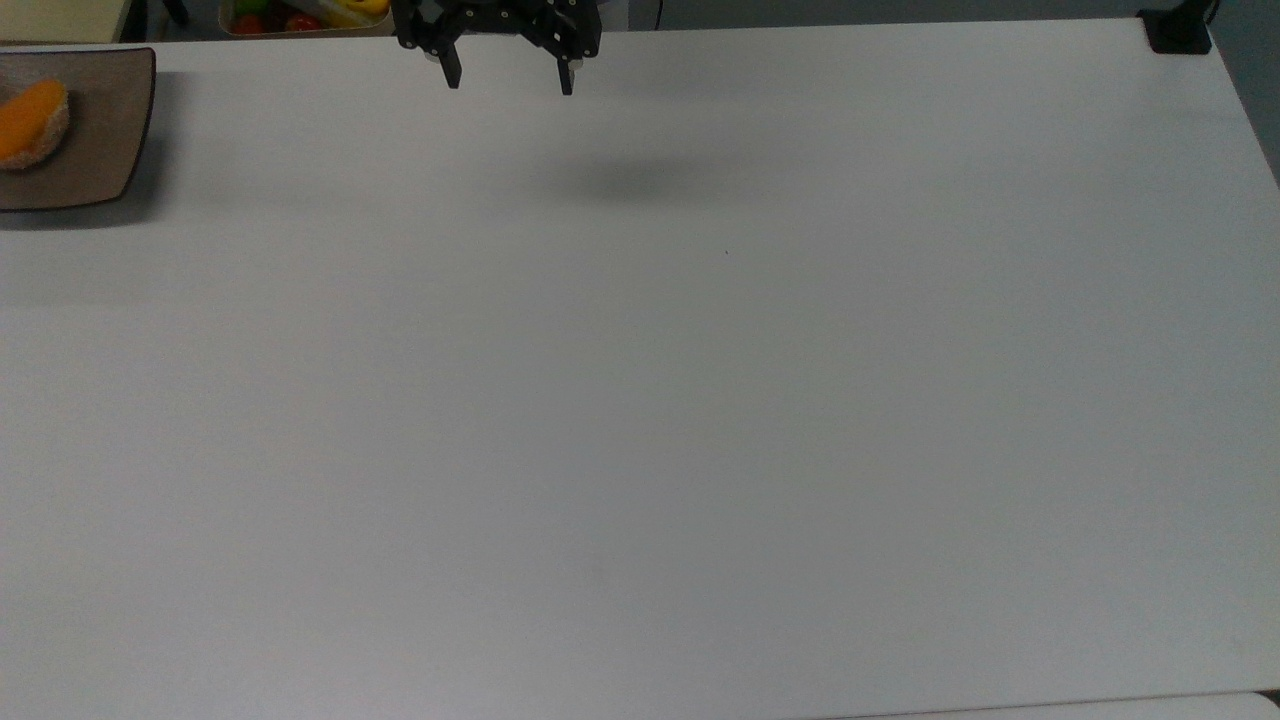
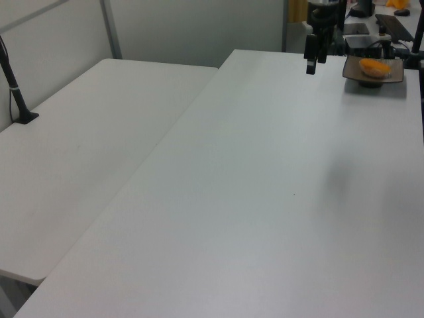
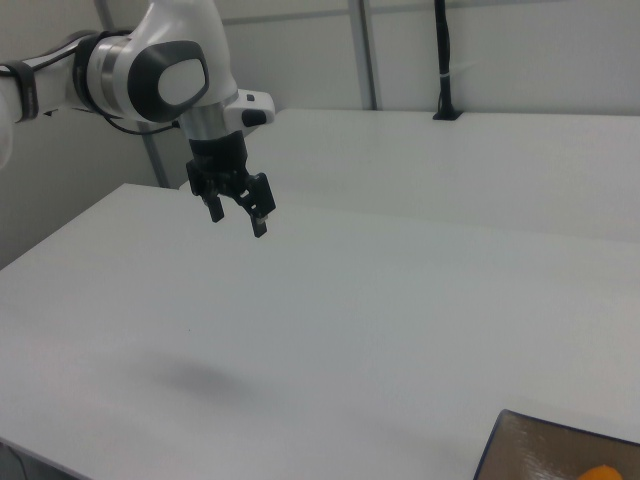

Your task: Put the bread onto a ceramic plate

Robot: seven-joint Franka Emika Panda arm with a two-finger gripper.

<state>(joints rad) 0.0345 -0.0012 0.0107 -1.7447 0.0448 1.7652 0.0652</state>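
Note:
The bread (image 1: 32,123), an orange bun with a speckled pale edge, lies on the brown-grey ceramic plate (image 1: 105,120) at the top view's far left edge. In the left view the bread (image 2: 374,67) rests on the plate (image 2: 394,76) at the far right corner of the table. The right view's bottom right corner holds the plate's corner (image 3: 540,450) and a sliver of the orange bread (image 3: 605,472). My gripper (image 1: 510,85) hangs open and empty above the table's far edge, well away from the plate. It also hangs high in the left view (image 2: 313,64) and the right view (image 3: 238,220).
A wide white table (image 1: 640,400) spreads below, with a second white table (image 2: 79,146) beside it. A bin of colourful items (image 1: 290,15) stands behind the far edge. A black clamp mount (image 1: 1178,30) sits at the top view's upper right corner.

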